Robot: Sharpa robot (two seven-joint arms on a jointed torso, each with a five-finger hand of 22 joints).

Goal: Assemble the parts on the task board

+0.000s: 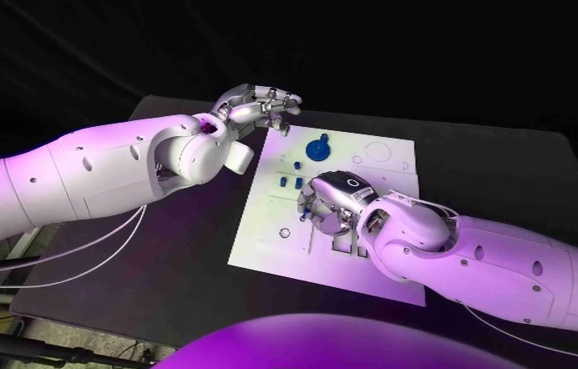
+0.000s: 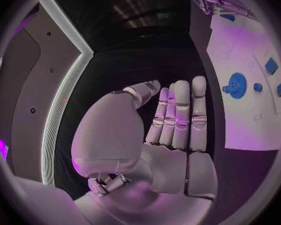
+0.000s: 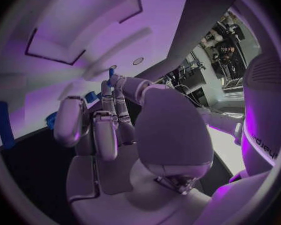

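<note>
Blue peg (image 3: 110, 73) pinched at your right hand's (image 1: 332, 195) fingertips hangs over the task board (image 1: 387, 281), likely for insertion, while your left hand (image 1: 258, 104) waits released beyond it.

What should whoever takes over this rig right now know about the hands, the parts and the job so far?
Left hand: open, fingers straight and together, holding nothing, off the far left corner of the task board.
Right hand: over the board's middle, pinching a small blue part at its fingertips.
Round blue part sits on the board's far side, small blue pieces beside it.
Left: seat the pinched part, then the rest. How many are already seated, I cannot tell.
</note>
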